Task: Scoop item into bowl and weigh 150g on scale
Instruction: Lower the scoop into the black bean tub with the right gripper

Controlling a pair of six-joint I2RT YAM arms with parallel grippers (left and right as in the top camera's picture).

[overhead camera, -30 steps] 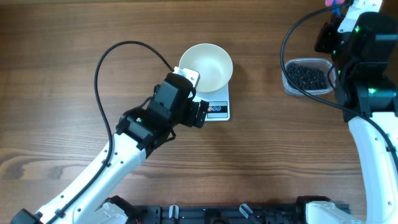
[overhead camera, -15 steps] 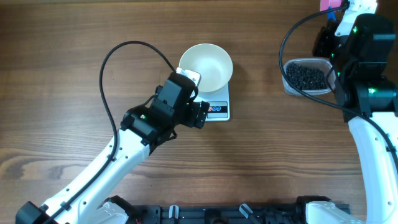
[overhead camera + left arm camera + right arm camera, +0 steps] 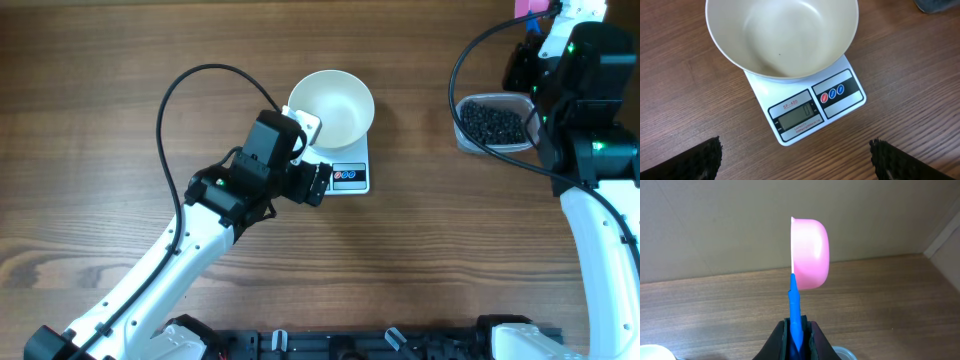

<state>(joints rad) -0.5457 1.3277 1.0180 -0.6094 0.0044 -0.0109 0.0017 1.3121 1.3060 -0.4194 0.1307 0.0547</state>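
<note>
The right gripper (image 3: pixel 795 331) is clamped on the scoop (image 3: pixel 810 255) handle at lower centre; the left gripper (image 3: pixel 797 160) stands wide apart, holding nothing.

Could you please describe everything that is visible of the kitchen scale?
The scale is a flat white rectangle, seemingly plastic, lying level on the wooden table. One end carries a grey display reading zero, marked SF-400, and three small round buttons, one red and two blue. The empty white bowl stands on its platform and overhangs it. Nothing else touches it.
</note>
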